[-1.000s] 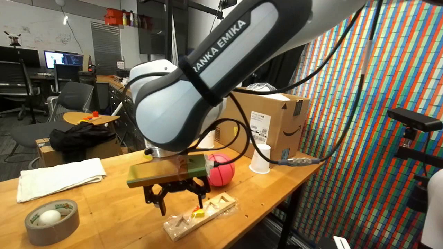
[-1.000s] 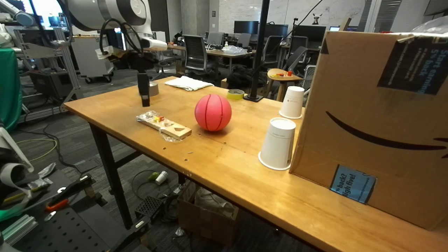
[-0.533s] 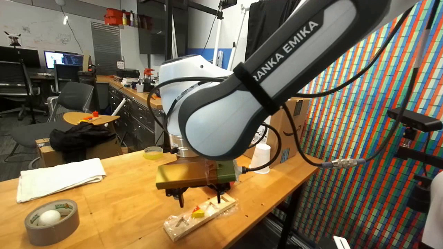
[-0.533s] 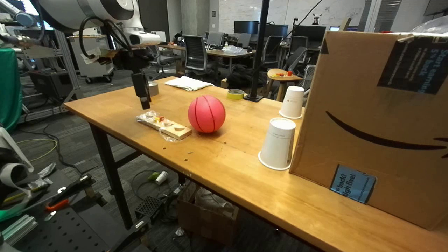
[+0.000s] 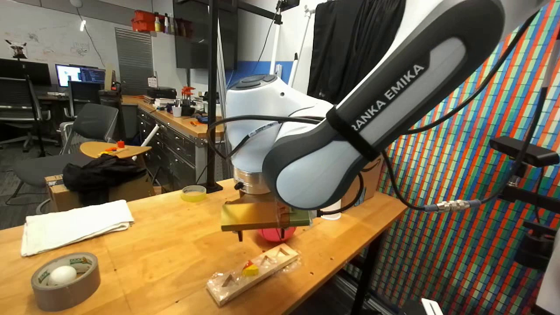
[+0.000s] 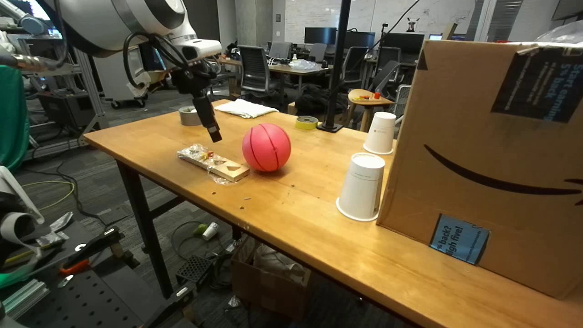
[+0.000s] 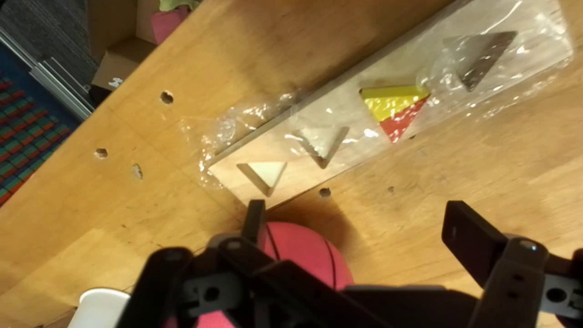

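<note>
Spread hand, pink ball nearby, wooden board

Indoor office/lab, bright light. In an exterior view: whiteboard on far left wall, lit monitor in front, grey chair and small side table nearer, drawer cabinet right of them, black curtain far, multicoloured wall along right. In an exterior view: dark grey floor, grey pillar far, office chair by a desk, rolling cabinet on left. Wooden table near, black post standing at its far edge.
</note>
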Available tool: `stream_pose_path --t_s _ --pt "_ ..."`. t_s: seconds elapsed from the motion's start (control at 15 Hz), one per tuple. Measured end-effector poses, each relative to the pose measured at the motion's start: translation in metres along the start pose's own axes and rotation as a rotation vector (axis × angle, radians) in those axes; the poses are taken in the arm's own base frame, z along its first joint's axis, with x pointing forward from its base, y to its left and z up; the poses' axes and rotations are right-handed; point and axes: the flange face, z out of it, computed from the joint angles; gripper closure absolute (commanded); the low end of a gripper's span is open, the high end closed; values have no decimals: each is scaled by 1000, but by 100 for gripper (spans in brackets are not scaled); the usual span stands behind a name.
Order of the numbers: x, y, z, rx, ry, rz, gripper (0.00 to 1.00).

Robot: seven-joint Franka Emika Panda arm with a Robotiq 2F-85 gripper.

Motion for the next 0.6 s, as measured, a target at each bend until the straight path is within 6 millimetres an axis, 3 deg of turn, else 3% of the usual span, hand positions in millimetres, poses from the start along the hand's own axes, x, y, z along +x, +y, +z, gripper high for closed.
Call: stream_pose_path --t_s 0.27,0.6 --pt "17 17 13 -40 29 -2 0" --pt "16 18 17 -46 22 -4 0"
